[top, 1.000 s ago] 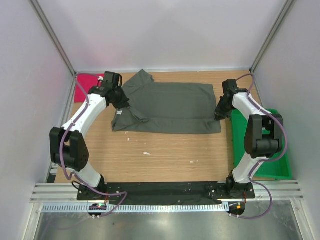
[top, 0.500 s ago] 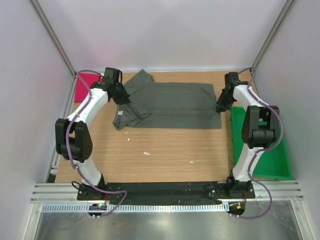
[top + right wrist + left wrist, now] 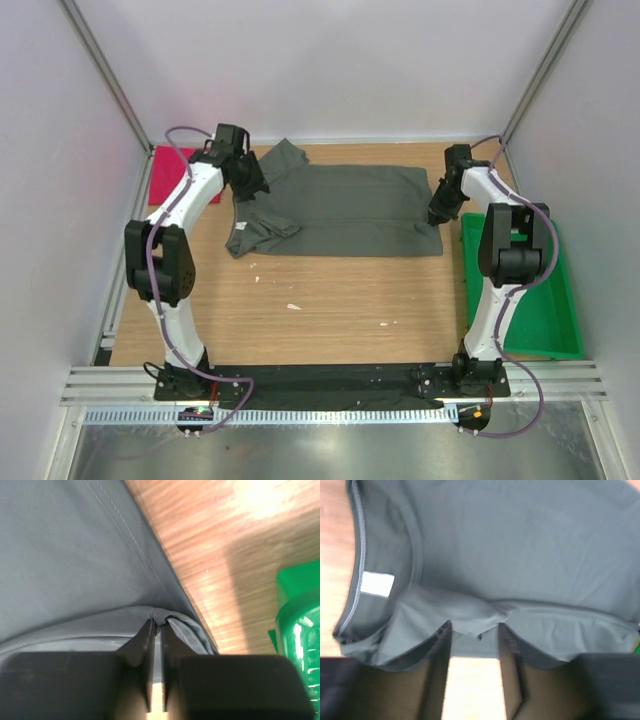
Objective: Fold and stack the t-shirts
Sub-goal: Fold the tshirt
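Grey shirt (image 3: 340,215), one fold seemingly laid, lies flat at the far side of the table (image 3: 330,300); red shirt (image 3: 160,172) at far left.
Left gripper (image 3: 472,630) parted, gripping nothing, its tips well above the cloth; right gripper (image 3: 157,624) nearly closed, pinching the grey shirt's edge. Next likely calls for release, then regrip for a cross fold.

Light wooden tabletop (image 3: 330,300) is boxed in by plain white panel walls (image 3: 330,70); silver aluminium rails (image 3: 100,385) are bolted along its near edge.

No legible txt — white neck tag (image 3: 377,584) on grey shirt (image 3: 520,555) looks blank.
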`<state>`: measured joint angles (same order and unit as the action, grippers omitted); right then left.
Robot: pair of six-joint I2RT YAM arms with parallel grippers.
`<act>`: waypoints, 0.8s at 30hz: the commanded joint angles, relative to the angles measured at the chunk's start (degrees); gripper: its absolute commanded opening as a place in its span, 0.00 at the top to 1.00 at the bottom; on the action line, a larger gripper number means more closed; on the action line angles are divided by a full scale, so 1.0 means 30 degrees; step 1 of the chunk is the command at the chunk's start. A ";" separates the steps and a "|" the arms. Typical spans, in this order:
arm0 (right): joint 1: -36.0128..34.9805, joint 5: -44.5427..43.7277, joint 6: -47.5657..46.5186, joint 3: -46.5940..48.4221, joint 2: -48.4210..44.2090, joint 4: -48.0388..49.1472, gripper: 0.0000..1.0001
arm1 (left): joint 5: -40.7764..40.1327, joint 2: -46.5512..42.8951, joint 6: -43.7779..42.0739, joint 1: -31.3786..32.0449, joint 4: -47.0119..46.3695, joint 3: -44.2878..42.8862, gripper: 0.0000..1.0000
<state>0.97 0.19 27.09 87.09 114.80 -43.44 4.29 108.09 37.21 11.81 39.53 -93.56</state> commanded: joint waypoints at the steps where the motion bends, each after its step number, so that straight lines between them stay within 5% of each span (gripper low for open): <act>1: 0.0086 -0.0880 -0.0590 0.1523 0.0431 -0.0225 0.82 | -0.1188 0.1203 -0.2202 -0.0158 0.1613 -0.2705 0.49; 2: 0.0086 -0.1201 -0.0738 0.1759 0.0491 -0.0401 0.77 | -0.1864 0.1031 -0.2469 -0.0159 0.2083 -0.3000 0.39; 5: 0.0086 -0.1876 -0.1207 0.1968 -0.0118 -0.1163 0.65 | -0.2400 -0.1330 -0.3407 -0.0159 0.1973 -0.1457 0.30; 14: 0.0057 0.1138 -0.1354 -0.4064 -0.5335 0.0767 0.62 | 0.3137 -0.6031 -0.5634 -0.1563 0.0096 0.7596 0.41; 24: 0.0057 0.1931 -0.1941 -0.6676 -0.6832 0.1238 0.64 | 0.2378 -0.3426 -0.9062 -0.1565 -0.0462 0.7368 0.45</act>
<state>0.97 5.06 22.33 66.92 96.57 -41.65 11.55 97.10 14.39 7.11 40.32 -69.82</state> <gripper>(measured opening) 0.367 0.554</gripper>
